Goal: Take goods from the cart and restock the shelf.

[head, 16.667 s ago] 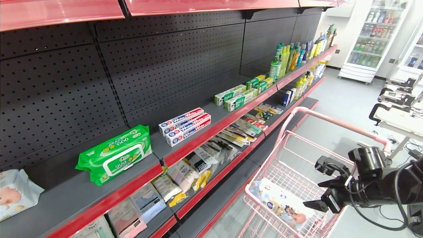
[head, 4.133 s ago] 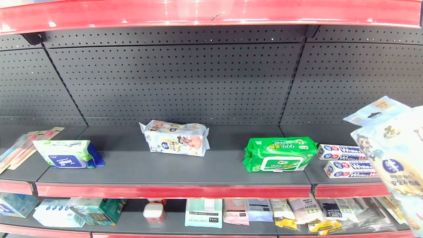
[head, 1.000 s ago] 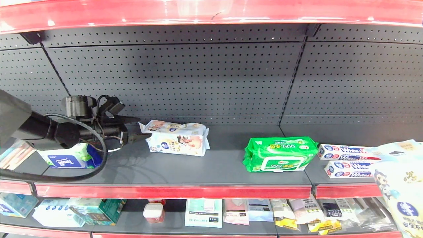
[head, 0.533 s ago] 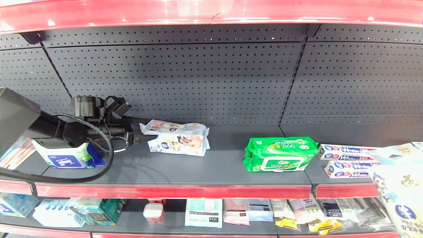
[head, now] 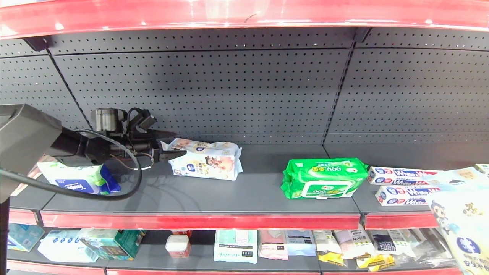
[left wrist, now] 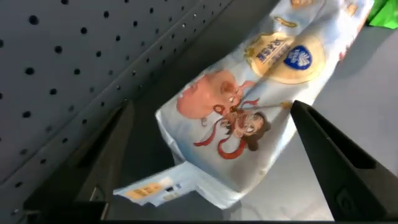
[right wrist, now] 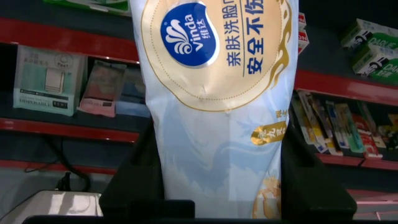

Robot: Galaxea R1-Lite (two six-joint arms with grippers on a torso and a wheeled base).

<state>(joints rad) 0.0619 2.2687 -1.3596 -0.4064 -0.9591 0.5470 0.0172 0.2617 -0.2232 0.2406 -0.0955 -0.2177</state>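
Note:
A white wipes pack [head: 208,159] with cartoon print lies on the grey shelf [head: 214,194]. My left gripper [head: 176,144] is open at the pack's left end, one finger behind it and one in front. In the left wrist view that pack [left wrist: 249,106] sits between the spread fingers of the left gripper [left wrist: 212,109], with a gap on each side. My right gripper [right wrist: 217,134] is shut on a second white and blue wipes pack [right wrist: 214,81], gripping its sides. That held pack [head: 464,219] hangs at the lower right, in front of the shelf's edge.
A green wipes pack [head: 323,177] and two toothpaste boxes [head: 401,185] lie right of the middle. A blue-green tissue pack [head: 76,178] sits under my left arm. The red shelf lip [head: 198,220] runs along the front, with small goods [head: 235,244] on the lower shelf.
My left gripper has moved right along the shelf until its open fingers reach around the cartoon pack's left end. The held pack at the right has been lifted.

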